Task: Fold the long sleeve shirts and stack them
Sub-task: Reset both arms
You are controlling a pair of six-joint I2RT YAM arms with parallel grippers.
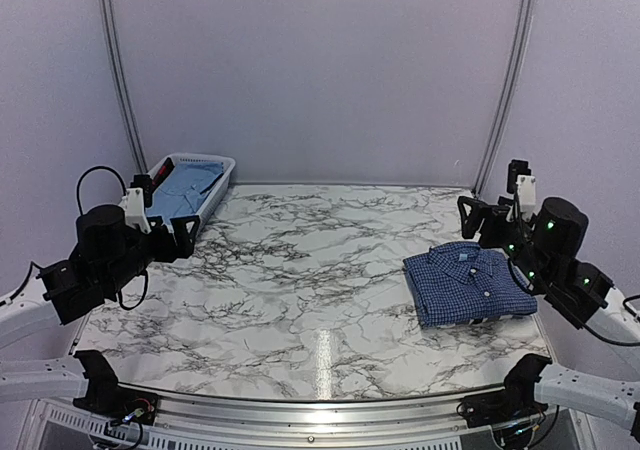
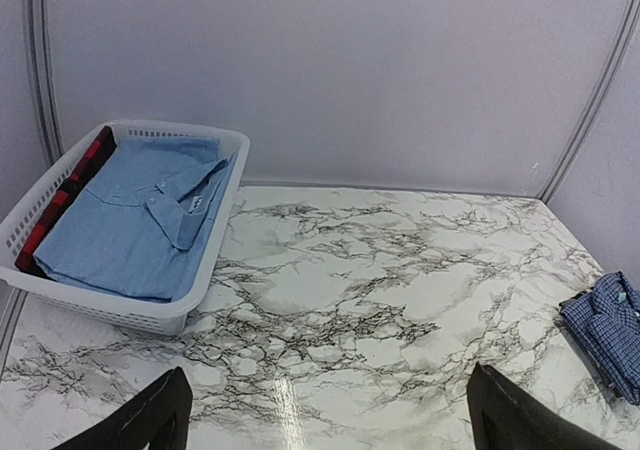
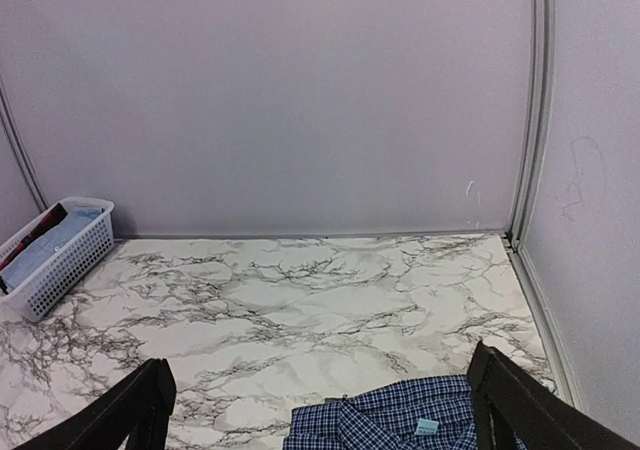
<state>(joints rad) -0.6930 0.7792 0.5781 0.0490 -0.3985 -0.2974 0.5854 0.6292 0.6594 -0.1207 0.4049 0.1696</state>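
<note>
A dark blue fine-checked shirt [image 1: 467, 282] lies folded on the right side of the marble table, collar toward the back. It shows at the bottom of the right wrist view [image 3: 400, 428] and at the right edge of the left wrist view [image 2: 612, 335]. My right gripper [image 1: 482, 216] hovers open and empty just behind and above it; its jaws stand wide apart in the right wrist view [image 3: 320, 415]. My left gripper [image 1: 183, 234] is open and empty at the table's left side, in front of the basket, its jaws wide apart [image 2: 325, 420]. No black-and-white plaid shirt shows.
A white slatted basket [image 1: 225, 183] stands at the back left corner [image 2: 205, 280] [image 3: 60, 260]. It holds a folded light blue shirt [image 2: 140, 215] over a red-and-black plaid cloth [image 2: 62, 192]. Walls close in the back and sides.
</note>
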